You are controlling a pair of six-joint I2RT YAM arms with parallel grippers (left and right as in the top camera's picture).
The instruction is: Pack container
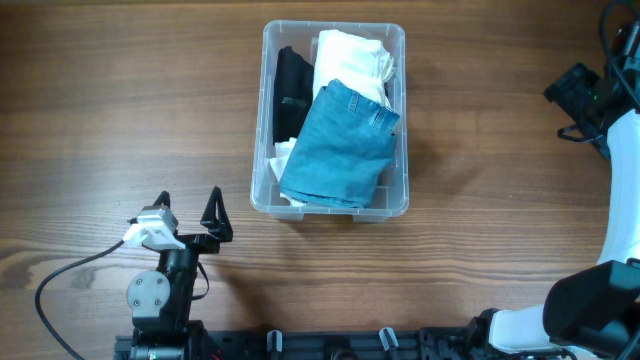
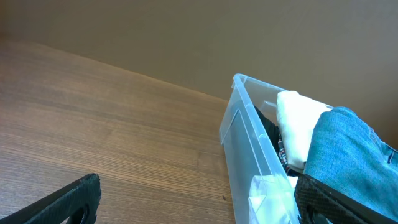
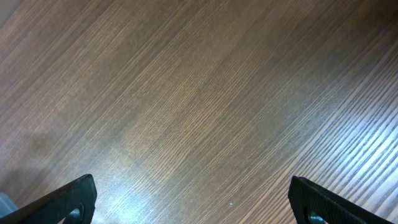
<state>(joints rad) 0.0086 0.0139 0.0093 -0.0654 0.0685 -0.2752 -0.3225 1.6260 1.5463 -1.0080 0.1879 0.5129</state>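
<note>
Left claw (image 1: 188,210) spread wide apart, gripping nothing; we find it well above table (image 1: 120,100), near front edge, left and in front of container (image 1: 262,120). Right claw (image 3: 193,202) likewise wide apart above bare wood, well apart from container. Container upright mid-table; we note blue denim garment (image 1: 340,150) on top, white cloth (image 1: 350,55) behind, black garment (image 1: 290,90) along left wall.
</note>
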